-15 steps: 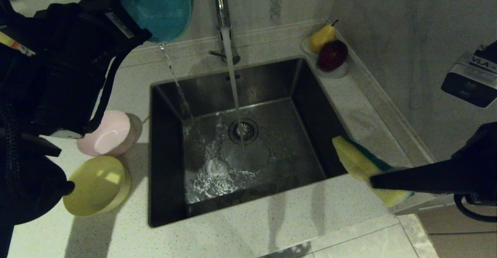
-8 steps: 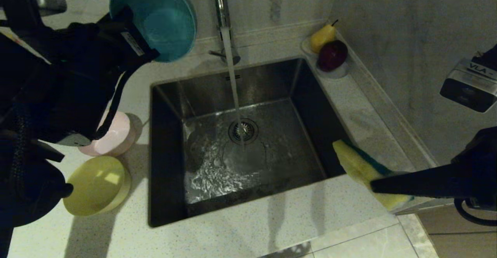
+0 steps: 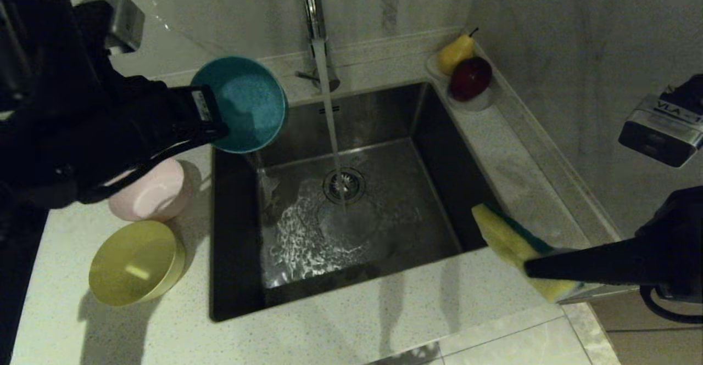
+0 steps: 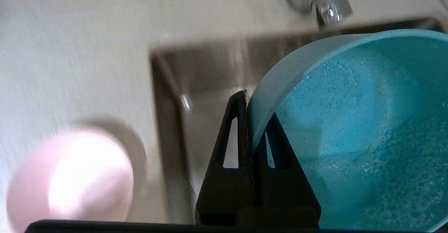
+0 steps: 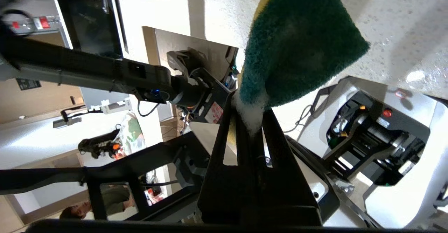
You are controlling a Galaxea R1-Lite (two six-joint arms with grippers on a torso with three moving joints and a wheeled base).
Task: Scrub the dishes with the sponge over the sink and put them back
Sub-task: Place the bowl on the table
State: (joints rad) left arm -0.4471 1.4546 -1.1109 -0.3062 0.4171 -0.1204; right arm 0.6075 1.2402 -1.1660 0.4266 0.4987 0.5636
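**A:** Left gripper [image 3: 211,126] has dropped and swung in since a second ago. The teal bowl [image 3: 244,104] was up near the top edge of the head view, pouring a thin stream; now it hangs lower, over the back-left corner of the sink [image 3: 384,118], opening tilted up, no pour.

**B:** Grip?

**A:** Fingers pinched tight on the bowl's rim, one inside, one outside; the left wrist view shows it clearly [image 4: 350,128]. Droplets on the inside wall.

**B:** Right side?

**A:** Right gripper [image 3: 530,269] hasn't shifted: parked over the counter by the sink's front-right corner, fingers clamped on the sponge [image 3: 511,241]. Green face visible in the right wrist view [image 5: 301,40].

**B:** Other bowls?

**A:** Pink bowl [image 3: 151,192] and yellow bowl [image 3: 134,263] sit where they were on the counter left of the sink, just beside each other; can't tell if touching. Tap [image 3: 313,8] is still running onto the drain strainer [image 3: 344,185]. Pear [image 3: 455,52] and red apple [image 3: 470,78] in the back-right corner dish.
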